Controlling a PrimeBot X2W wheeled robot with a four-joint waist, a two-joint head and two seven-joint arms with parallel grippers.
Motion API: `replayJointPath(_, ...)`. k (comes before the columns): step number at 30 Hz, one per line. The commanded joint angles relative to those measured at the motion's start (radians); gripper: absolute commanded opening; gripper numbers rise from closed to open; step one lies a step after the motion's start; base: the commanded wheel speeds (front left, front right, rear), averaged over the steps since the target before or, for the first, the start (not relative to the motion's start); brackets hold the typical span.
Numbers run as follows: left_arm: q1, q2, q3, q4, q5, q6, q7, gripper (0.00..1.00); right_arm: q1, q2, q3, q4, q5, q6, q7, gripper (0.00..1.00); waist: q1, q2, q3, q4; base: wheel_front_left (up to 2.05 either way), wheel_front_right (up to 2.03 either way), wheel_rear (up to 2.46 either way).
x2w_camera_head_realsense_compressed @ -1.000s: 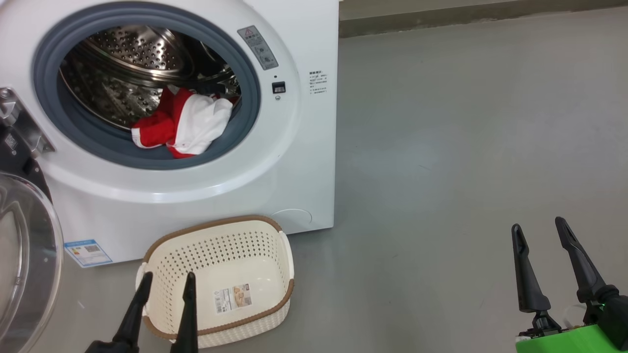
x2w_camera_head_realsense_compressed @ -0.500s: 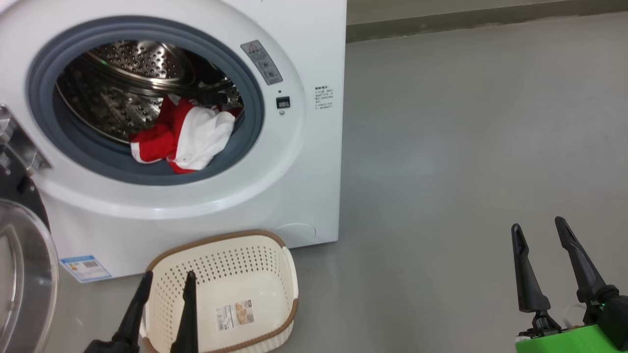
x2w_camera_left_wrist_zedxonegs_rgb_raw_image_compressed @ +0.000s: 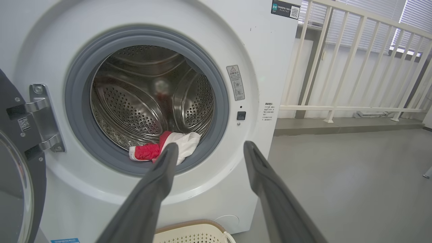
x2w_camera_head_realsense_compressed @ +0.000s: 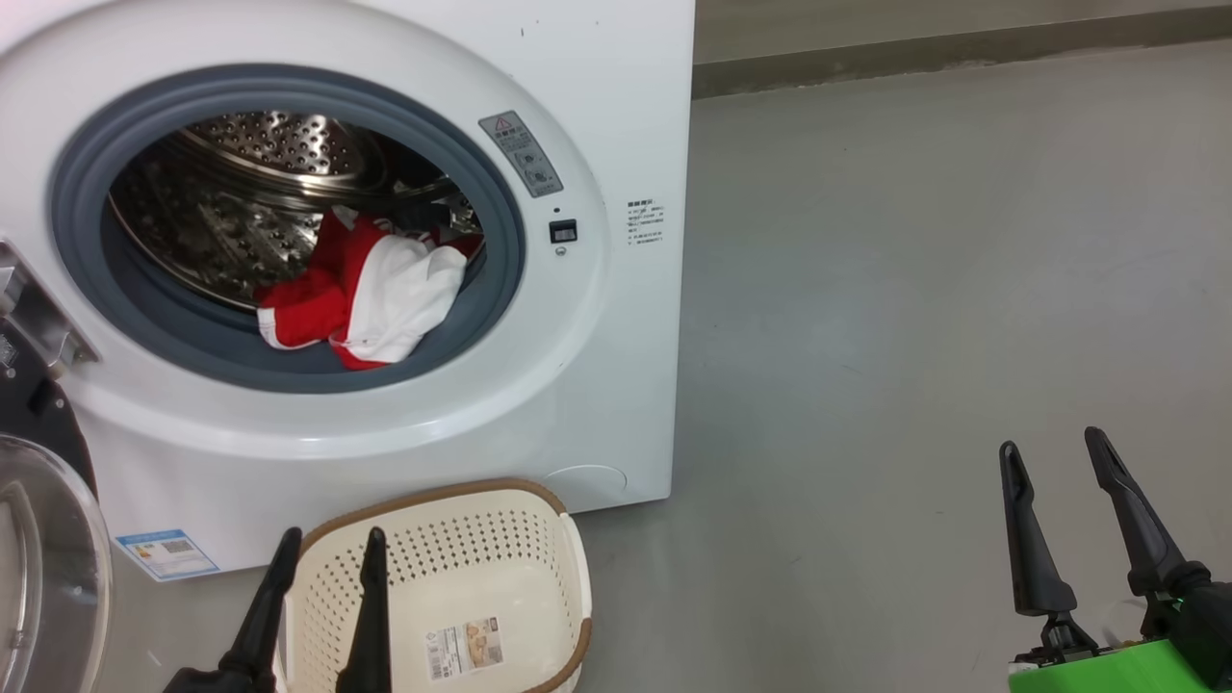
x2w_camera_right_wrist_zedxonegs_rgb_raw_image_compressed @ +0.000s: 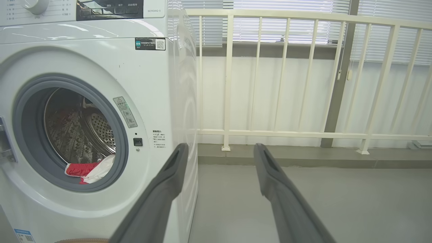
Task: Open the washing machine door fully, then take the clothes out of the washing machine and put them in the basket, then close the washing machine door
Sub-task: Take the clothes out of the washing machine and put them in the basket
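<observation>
The left claw (x2w_camera_head_realsense_compressed: 331,539) is wide open and holds nothing. Its two dark fingers (x2w_camera_head_realsense_compressed: 258,616) point up, and in the head view they cross the left edge of the basket (x2w_camera_head_realsense_compressed: 438,493). In the left wrist view the claw points at the round mouth of the washer (x2w_camera_head_realsense_compressed: 616,337).

The right claw (x2w_camera_head_realsense_compressed: 1051,443) is open too, with nothing in it. It hangs far off to the right, over the bare grey floor (x2w_camera_head_realsense_compressed: 914,289).

The basket is cream-white with lots of little holes and a brown rim. A paper label (x2w_camera_head_realsense_compressed: 465,647) lies flat on its bottom. It stands on the floor, just in front of the washer.

The clothes (x2w_camera_head_realsense_compressed: 375,289) are in the washer. They are a soft, bunched-up heap, red and white. The white part sits in front and to the right, and the red part pokes out to the left with a thin white edge. The heap lies low at the front of the shiny drum (x2w_camera_head_realsense_compressed: 241,192) and rests on the grey-blue seal (x2w_camera_head_realsense_compressed: 289,371).

The door (x2w_camera_head_realsense_compressed: 43,539) is swung open to the left. It has a black rim and a clear glass bowl, and it hangs on a metal hinge (x2w_camera_left_wrist_zedxonegs_rgb_raw_image_compressed: 42,118). A small blue sticker (x2w_camera_head_realsense_compressed: 159,551) sits low on the white front.
</observation>
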Motion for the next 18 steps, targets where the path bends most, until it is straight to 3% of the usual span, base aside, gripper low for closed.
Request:
replayJointPath(1, -0.026, 0.002, 0.032, -0.030, 0.004, 0.008, -0.010, 1.00, -0.008, -0.015, 0.029, -0.026, 0.003, 0.006, -0.006, 1.00, 0.0000, 0.0000, -0.002, 0.000, 0.00, 0.00, 0.00)
replayJointPath(18, -0.038, 0.015, 0.006, -0.040, 0.013, 0.007, -0.010, 1.00, -0.001, -0.015, 0.046, -0.028, 0.007, 0.006, -0.006, 1.00, 0.0000, 0.0000, 0.017, 0.028, 0.00, 0.00, 0.00)
